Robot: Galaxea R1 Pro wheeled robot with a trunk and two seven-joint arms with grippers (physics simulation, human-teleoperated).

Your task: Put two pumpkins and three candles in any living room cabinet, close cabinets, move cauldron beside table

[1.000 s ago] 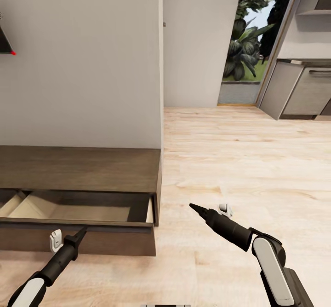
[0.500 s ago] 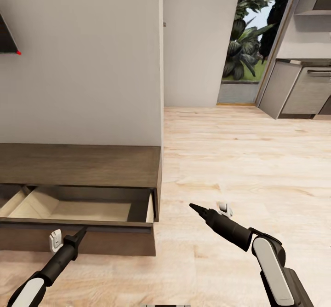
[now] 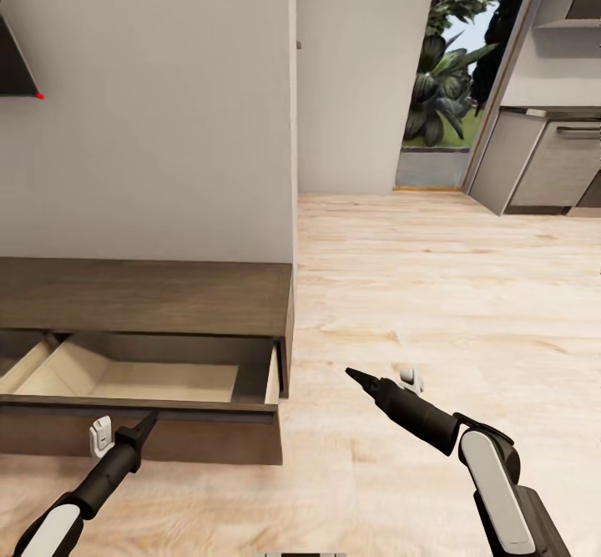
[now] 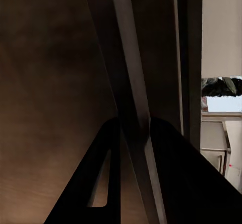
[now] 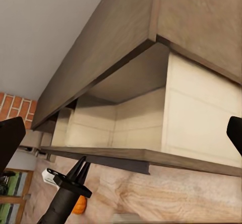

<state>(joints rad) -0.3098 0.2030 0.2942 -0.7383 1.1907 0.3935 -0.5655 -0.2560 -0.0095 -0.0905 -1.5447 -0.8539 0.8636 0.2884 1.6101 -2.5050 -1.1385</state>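
A pale plank floor runs back from the robot to a white wall and a doorway with green foliage beyond it; grey kitchen cupboards stand at the far right; against the wall at the left sits the long low dark-brown cabinet, its end drawer pulled out so that the pale beige interior lies bare to the head view; a dark panel with a red dot at its corner hangs on the wall above. The left gripper reaches forward and slightly up from the lower left, its tip at the top edge of the drawer front; in the left wrist view its two dark fingers straddle that thin edge, one on either side, pressed close to it. The right gripper is held out over the floor, pointing up and leftward toward the cabinet's end, well apart from it; its fingers stand wide apart at the edges of the right wrist view, gripping nothing; that view also catches a bit of orange, seemingly a pumpkin, low beside the left arm.
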